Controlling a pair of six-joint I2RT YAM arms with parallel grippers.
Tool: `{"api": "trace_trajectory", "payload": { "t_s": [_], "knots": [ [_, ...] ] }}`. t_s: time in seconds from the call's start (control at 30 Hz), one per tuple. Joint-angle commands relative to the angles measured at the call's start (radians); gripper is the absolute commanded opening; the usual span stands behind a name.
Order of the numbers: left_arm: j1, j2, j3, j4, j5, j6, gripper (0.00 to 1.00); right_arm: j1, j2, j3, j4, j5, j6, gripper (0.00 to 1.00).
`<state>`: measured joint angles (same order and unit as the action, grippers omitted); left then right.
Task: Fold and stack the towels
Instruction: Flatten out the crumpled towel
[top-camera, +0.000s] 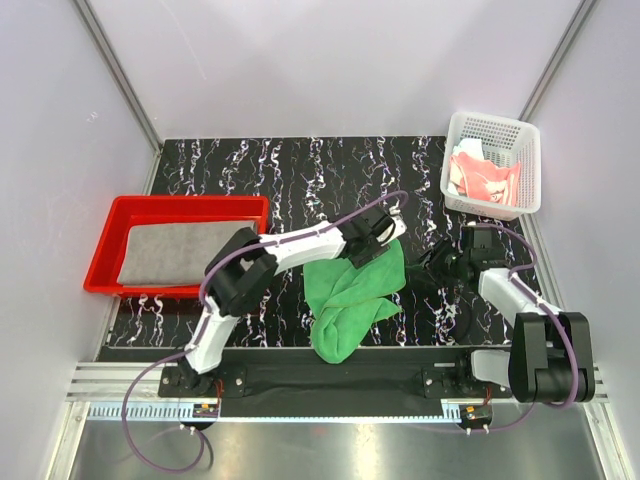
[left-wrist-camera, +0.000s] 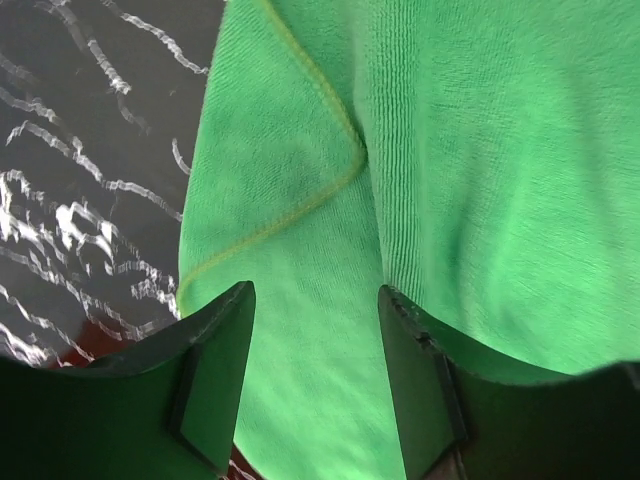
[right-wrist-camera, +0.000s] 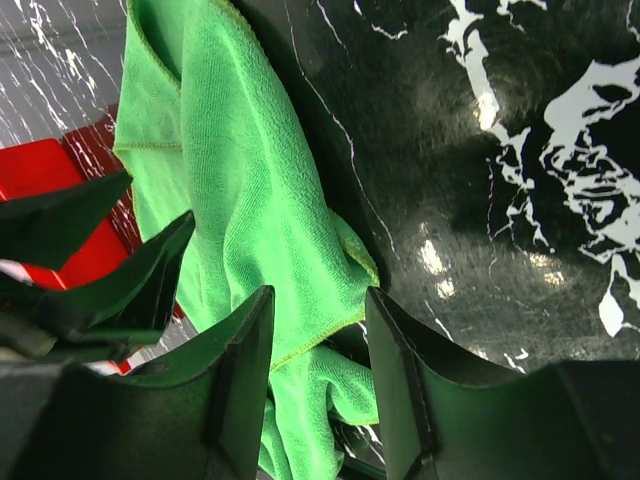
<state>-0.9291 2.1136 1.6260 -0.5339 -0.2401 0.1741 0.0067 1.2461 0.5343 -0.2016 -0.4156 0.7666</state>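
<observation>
A bright green towel lies crumpled on the black marbled table, in the middle near the front. My left gripper hovers over its far edge, open, and green cloth shows below its fingers. My right gripper is just right of the towel, open. A hemmed corner of the green towel lies ahead of its tips. A grey towel lies flat in the red tray. A salmon-pink towel and a white towel sit in the white basket.
The red tray stands at the left edge of the table and shows in the right wrist view too. The basket stands at the back right corner. Bare table runs along the back. White walls close in on three sides.
</observation>
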Motion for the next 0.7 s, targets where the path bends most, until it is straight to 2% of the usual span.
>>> {"api": "trace_trajectory", "payload": {
  "t_s": [0.0,0.1,0.37,0.47,0.53,0.63,0.67],
  "knots": [
    [0.038,0.025,0.076,0.077,-0.008,0.134,0.57,0.007,0.022,0.024,0.054,-0.002,-0.013,0.49],
    [0.064,0.075,0.116,0.074,-0.001,0.157,0.52,0.007,0.039,0.021,0.064,-0.012,-0.018,0.49],
    [0.076,0.152,0.153,0.061,-0.001,0.188,0.54,0.007,0.044,0.016,0.076,-0.029,-0.010,0.50],
    [0.087,0.143,0.146,0.075,-0.011,0.180,0.40,0.006,0.047,0.024,0.059,-0.015,-0.026,0.50],
    [0.093,0.128,0.144,0.074,0.022,0.141,0.20,0.009,0.064,0.020,0.060,-0.006,-0.023,0.51],
    [0.108,0.079,0.144,0.072,0.085,0.082,0.04,0.009,0.101,-0.006,0.116,-0.026,0.006,0.51],
    [0.118,0.053,0.144,0.072,0.097,0.067,0.01,0.007,0.110,-0.011,0.131,-0.031,0.014,0.51]
  ]
}}
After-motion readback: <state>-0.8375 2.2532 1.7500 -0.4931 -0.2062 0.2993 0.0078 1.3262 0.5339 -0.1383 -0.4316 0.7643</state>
